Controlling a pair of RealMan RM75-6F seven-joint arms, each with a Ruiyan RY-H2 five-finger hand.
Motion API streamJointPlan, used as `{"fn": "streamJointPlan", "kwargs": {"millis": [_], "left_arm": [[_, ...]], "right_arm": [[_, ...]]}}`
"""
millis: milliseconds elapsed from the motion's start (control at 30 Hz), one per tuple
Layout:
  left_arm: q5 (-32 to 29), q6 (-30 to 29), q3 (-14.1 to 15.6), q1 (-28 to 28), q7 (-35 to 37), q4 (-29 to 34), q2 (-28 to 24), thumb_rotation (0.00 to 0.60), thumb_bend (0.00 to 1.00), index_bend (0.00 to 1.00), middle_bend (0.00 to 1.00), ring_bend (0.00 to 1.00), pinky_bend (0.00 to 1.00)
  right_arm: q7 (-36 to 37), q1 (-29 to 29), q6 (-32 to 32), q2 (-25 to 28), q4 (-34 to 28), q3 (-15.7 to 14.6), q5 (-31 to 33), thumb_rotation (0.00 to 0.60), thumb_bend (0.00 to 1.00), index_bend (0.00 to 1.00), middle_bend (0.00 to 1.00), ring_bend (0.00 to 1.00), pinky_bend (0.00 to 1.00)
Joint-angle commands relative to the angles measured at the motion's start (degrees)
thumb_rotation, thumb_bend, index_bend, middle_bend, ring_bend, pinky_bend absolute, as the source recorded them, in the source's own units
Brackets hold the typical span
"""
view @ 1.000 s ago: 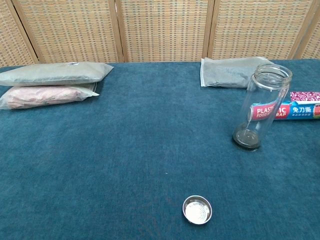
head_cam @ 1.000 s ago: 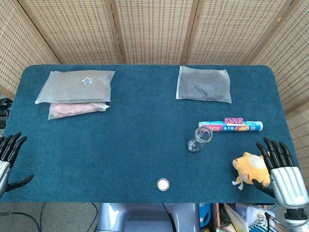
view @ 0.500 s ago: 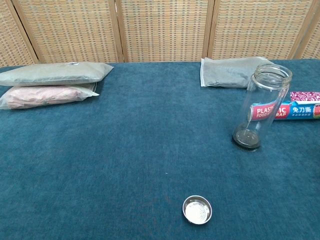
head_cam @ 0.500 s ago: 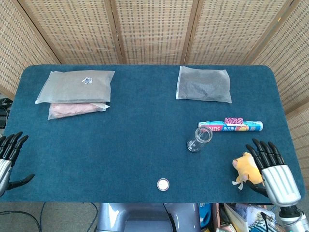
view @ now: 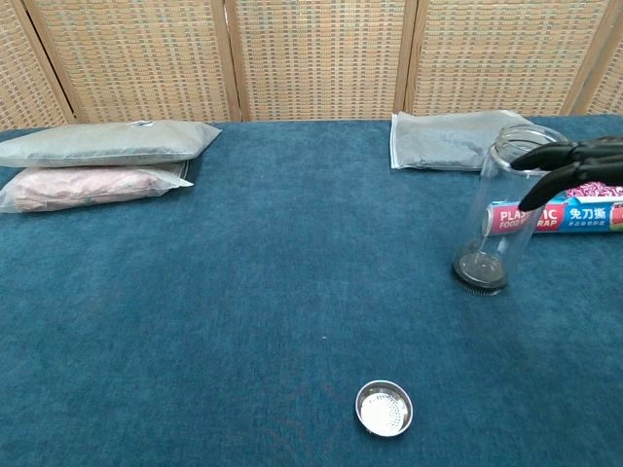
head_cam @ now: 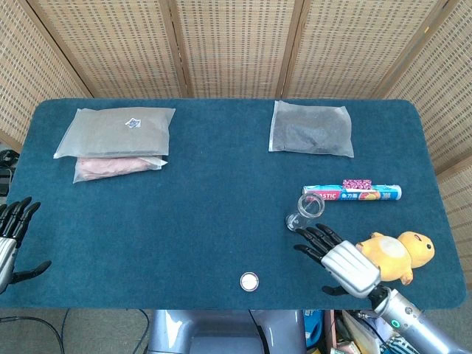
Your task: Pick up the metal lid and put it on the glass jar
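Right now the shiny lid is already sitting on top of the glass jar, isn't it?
No. The lid lies flat on the blue table near the front edge, well apart from the jar, whose mouth is open. The chest view shows it best.

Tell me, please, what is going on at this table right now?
The robot is to put the metal lid on the glass jar. The lid lies untouched near the table's front edge; the jar stands upright and open. The right hand, empty with fingers spread, is near the jar. The left hand hangs open at the table's left edge.
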State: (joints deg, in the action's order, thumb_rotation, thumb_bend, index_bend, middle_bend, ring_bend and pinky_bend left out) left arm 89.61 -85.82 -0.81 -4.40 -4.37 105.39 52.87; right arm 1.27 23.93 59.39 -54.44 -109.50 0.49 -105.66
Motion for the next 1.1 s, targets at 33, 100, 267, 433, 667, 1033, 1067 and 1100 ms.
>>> {"fn": "streamJointPlan", "kwargs": {"millis": [33,100,267,433,667,1033,1067,1100], "left_arm": [[-0.41,0.05,-0.26,-0.10,0.69,-0.08,-0.27,0.600,0.07,0.00,0.00,0.00,0.00],[-0.61,0.02,-0.35,-0.09,1.21,-0.19,-0.44,0.600,0.07,0.00,0.00,0.00,0.00],[-0.90,0.62,-0.37,-0.35,1.82,-0.50,-0.57,0.600,0.07,0.00,0.00,0.00,0.00],[-1.04,1.11,-0.37,-0.61,1.47,-0.51,-0.42,0.600,0.07,0.00,0.00,0.00,0.00],[-1.19,1.54,-0.34,-0.83,1.41,-0.51,-0.42,0.600,0.07,0.00,0.00,0.00,0.00],[-1.56,1.80,-0.47,-1.06,1.32,-0.56,-0.37,0.600,0.07,0.00,0.00,0.00,0.00],[-1.60,1.80,-0.49,-1.06,1.35,-0.56,-0.38,0.600,0.07,0.00,0.00,0.00,0.00],[-1.64,1.82,-0.50,-1.07,1.38,-0.56,-0.39,0.600,0.07,0.00,0.00,0.00,0.00]], "right_arm": [[1.63,4.85,-6.19,-2.08,-0.63,1.29,1.45,0.600,0.00,0.23,0.00,0.00,0.00],[0.80,6.70,-9.19,-3.65,-0.44,1.63,2.62,0.600,0.00,0.25,0.00,0.00,0.00],[-2.33,10.14,-15.89,-8.36,-0.01,1.87,6.91,0.600,0.03,0.29,0.00,0.00,0.00],[-8.00,11.57,-18.53,-13.95,2.05,2.64,11.88,0.600,0.12,0.33,0.00,0.00,0.00],[-20.48,11.84,-18.62,-22.72,4.96,3.42,23.50,0.600,0.16,0.37,0.00,0.00,0.00],[-33.36,12.24,-14.02,-29.73,4.48,1.71,37.14,0.600,0.24,0.43,0.00,0.00,0.00],[-34.19,12.33,-13.39,-30.30,4.41,1.65,37.96,0.600,0.25,0.44,0.00,0.00,0.00],[-34.92,12.44,-12.81,-30.82,4.38,1.61,38.67,0.600,0.26,0.45,0.00,0.00,0.00]]}}
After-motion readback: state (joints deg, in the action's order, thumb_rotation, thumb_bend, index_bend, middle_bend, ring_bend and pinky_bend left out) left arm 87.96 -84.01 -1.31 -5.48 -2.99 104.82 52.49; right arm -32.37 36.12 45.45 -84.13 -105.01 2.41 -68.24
